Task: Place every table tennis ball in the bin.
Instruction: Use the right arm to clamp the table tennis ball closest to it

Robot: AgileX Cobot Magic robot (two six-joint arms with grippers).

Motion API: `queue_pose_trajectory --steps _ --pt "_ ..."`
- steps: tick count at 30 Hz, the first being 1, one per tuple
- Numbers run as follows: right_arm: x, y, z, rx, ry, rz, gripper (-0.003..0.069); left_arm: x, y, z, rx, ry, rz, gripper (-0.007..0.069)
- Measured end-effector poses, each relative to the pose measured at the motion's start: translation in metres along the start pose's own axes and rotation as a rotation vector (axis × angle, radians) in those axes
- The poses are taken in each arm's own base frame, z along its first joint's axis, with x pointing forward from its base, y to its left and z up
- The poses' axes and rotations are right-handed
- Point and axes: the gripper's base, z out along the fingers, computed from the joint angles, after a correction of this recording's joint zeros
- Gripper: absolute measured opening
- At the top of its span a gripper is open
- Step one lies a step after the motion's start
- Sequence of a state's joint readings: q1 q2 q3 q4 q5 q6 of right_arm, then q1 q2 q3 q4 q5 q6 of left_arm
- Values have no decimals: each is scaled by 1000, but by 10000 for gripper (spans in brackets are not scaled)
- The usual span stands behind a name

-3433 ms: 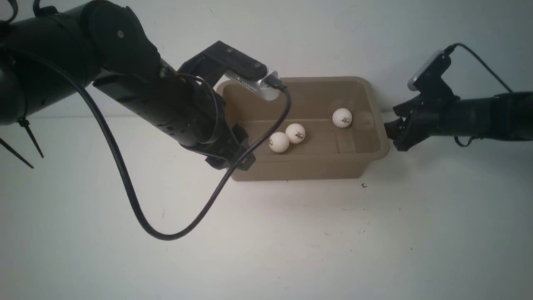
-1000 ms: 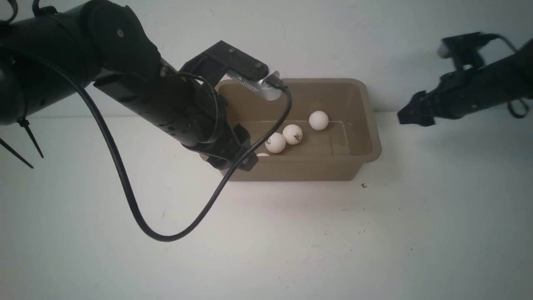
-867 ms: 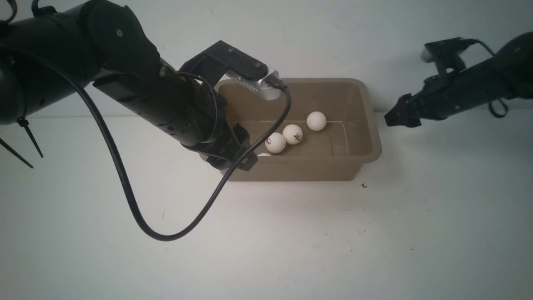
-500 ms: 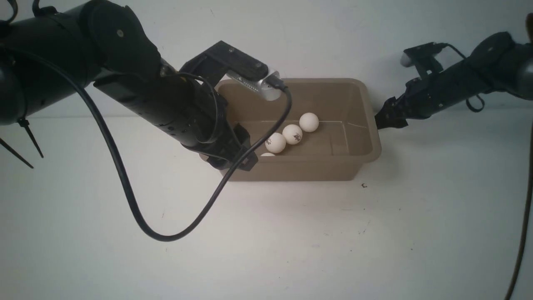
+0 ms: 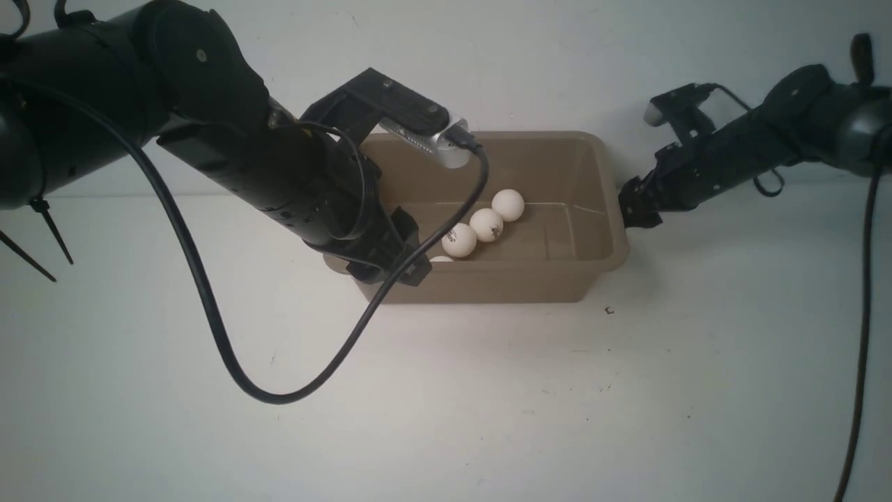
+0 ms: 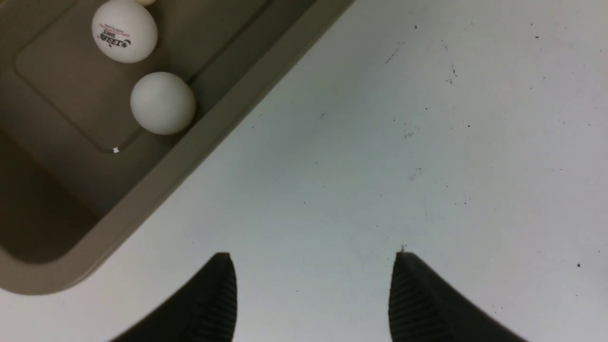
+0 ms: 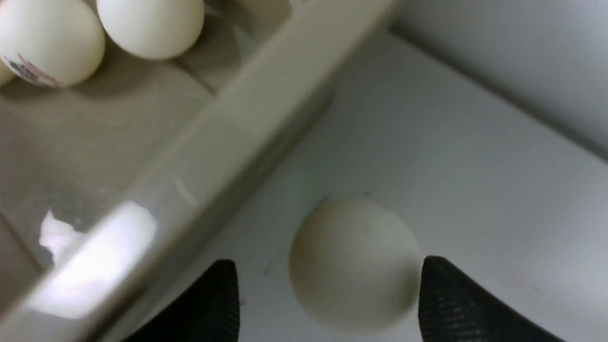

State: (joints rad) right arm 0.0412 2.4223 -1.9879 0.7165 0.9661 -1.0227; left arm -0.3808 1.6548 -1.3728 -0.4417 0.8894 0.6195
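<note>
Table tennis balls (image 5: 486, 224): four in bin (image 5: 502, 286); stray ball (image 7: 354, 266) outside, right.
Right fingers (image 7: 446, 304): released, straddling it.
Left fingers (image 6: 213, 304): released.

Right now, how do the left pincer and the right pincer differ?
The right pincer straddles a table tennis ball lying on the table just outside the bin; the left pincer frames only bare table. The right pincer sits at the bin's right end, the left pincer off its near left corner. Shared: both open, both outside the bin, neither gripping anything.
</note>
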Motion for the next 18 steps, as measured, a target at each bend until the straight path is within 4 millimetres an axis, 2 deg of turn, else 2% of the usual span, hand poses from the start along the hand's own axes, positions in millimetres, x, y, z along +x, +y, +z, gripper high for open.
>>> queue_pose_trajectory --steps 5,7,10,12,15,18 --pt "-1 5 10 2 -1 -26 449 0 0 0 0 0 0 395" --pt "-3 4 10 23 -17 -25 414 0 0 0 0 0 0 395" --pt "-4 3 10 43 -26 -27 312 0 0 0 0 0 0 395" --pt "-3 2 10 53 -22 -36 307 0 0 0 0 0 0 395" --pt "-4 1 7 72 -6 -65 309 0 0 0 0 0 0 395" --pt "-9 -2 -11 114 16 -96 308 0 0 0 0 0 0 395"
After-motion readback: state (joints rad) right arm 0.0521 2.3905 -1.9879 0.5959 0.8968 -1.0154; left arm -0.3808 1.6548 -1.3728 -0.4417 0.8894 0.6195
